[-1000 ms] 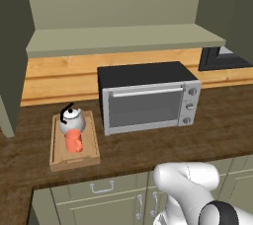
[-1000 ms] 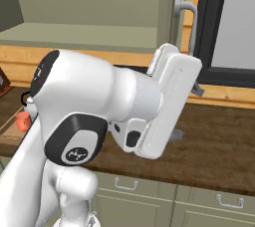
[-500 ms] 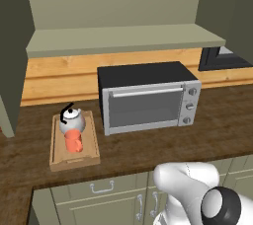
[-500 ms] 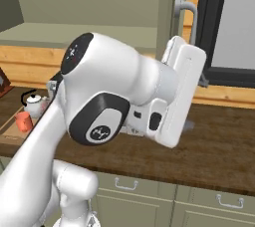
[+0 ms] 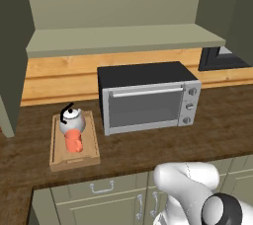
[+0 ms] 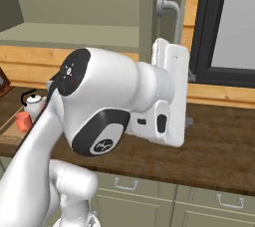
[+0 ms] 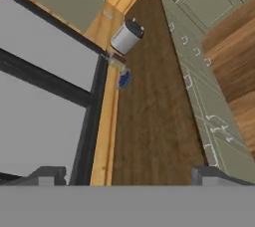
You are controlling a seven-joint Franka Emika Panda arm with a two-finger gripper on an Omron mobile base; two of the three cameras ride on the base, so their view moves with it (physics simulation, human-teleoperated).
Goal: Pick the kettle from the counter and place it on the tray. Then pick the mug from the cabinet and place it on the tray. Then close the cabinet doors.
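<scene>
The dark wooden counter point(image 5: 148, 152) carries a silver toaster oven point(image 5: 148, 98) near its back edge, under the open cabinet point(image 5: 118, 36). Left of the oven lies the tray point(image 5: 74, 157), with the kettle point(image 5: 72, 123) at its back end and the mug point(image 5: 74, 142) just in front, touching it. The gripper point(image 7: 127, 175) hangs over the counter's right stretch, its fingers spread wide with nothing between them.

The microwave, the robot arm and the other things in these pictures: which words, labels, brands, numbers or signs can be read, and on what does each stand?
No text can be read anywhere.
White mark on the dark joint cover of the arm: a small logo, too blurred to read.
Knobs of the microwave: no readable markings.
Kettle, mug, tray: no writing.
</scene>
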